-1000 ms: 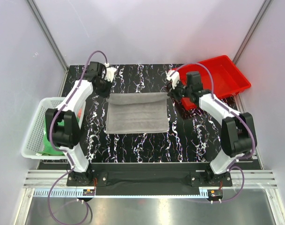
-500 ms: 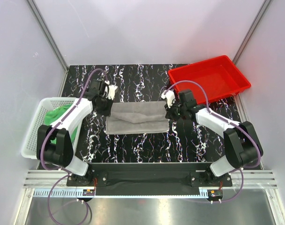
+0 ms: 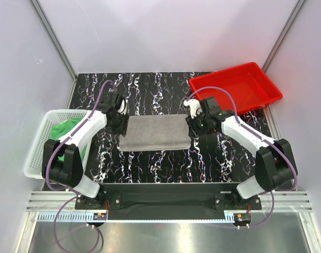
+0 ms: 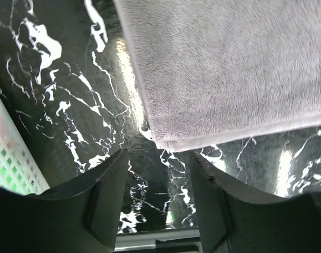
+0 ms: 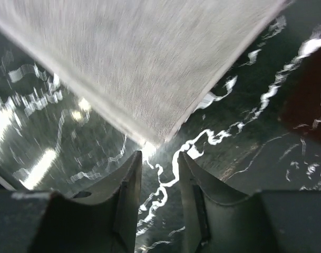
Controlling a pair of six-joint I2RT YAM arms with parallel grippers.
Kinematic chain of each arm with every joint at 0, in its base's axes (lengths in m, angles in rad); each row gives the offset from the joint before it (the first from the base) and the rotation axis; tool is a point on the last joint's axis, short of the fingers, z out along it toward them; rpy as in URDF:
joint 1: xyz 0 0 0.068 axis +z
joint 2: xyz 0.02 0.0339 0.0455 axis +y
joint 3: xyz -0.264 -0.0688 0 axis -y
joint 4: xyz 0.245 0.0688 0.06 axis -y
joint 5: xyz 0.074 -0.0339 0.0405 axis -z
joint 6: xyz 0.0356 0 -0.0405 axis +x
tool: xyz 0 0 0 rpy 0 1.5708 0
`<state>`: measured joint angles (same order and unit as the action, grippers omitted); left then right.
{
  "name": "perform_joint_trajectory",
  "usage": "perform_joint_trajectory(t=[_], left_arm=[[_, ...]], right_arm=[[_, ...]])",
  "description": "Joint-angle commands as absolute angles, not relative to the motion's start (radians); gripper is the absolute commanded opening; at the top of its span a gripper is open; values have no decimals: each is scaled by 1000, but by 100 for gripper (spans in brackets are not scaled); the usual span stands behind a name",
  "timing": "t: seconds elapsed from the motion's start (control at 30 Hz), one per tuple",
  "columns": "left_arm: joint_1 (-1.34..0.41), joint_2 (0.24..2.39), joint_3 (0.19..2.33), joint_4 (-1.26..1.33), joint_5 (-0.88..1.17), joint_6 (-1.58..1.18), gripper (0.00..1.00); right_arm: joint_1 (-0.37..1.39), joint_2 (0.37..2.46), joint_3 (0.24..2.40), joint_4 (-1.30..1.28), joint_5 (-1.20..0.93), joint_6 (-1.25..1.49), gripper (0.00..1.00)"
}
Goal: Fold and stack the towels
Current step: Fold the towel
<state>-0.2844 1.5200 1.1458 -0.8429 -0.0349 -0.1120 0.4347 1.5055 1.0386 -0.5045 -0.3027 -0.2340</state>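
An overhead camera looks down on the whole bench (image 3: 155, 158). Two wrist cameras look closely down at opposite corners of the same grey towel (image 3: 154, 133).

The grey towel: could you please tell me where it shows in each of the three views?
Top external: grey towel at table centre, folded, between both arms.
Left wrist: upper right, a corner just beyond the open end effector.
Right wrist: top, a corner just above the end effector.
Shared landmark: black marbled tabletop.
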Motion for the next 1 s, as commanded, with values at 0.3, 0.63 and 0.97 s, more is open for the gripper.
perform_joint_trajectory(t=[0.3,0.63,0.97], left_arm=[[-253,1434,947,-598,-29,-495,59],[-196,1344,789,-401,52,-633,60],[-192,1419,736,-311,66,-652,54]], right_arm=[[443,1607,1145,-476,-51,434,39],[457,1666,1006,-316,-18,543,40],[457,1672,922,-210,-37,587,42]])
